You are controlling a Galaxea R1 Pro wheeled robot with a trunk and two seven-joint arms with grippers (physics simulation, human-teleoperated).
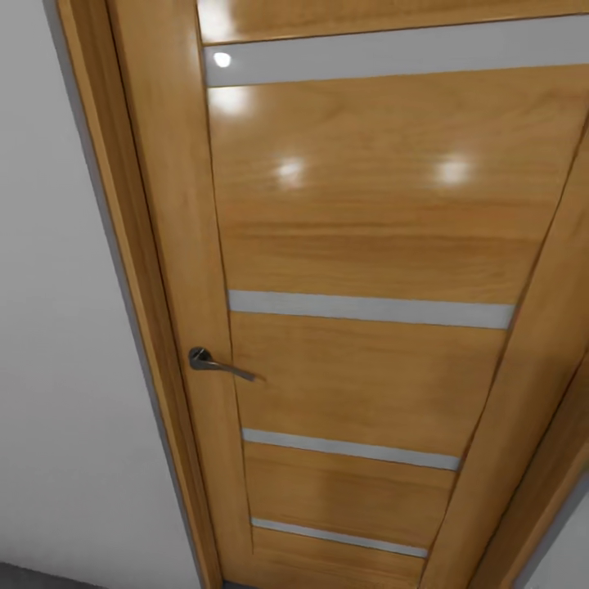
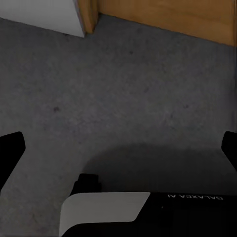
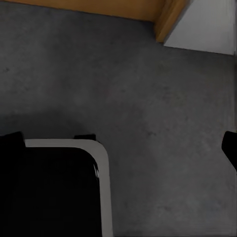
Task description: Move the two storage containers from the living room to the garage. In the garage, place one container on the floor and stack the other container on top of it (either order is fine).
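Head view: close on a glossy oak door [image 1: 368,270] with four pale horizontal strips and a dark metal lever handle [image 1: 214,363] at its left stile. Wooden frame [image 1: 131,245] beside it, then white wall [image 1: 57,343]. Sliver of grey floor at the bottom left corner.

Left wrist view: left gripper [image 2: 121,153] spread wide, one black fingertip [image 2: 10,153] at each picture edge, nothing between them but dark speckled concrete floor [image 2: 123,89]. Beyond the fingers: door bottom, frame foot, white wall. Robot base [image 2: 148,212], black with a white panel, sits under the wrist.

Right wrist view: right gripper [image 3: 123,148] likewise wide apart and empty, concrete floor between the fingers, door edge beyond them.
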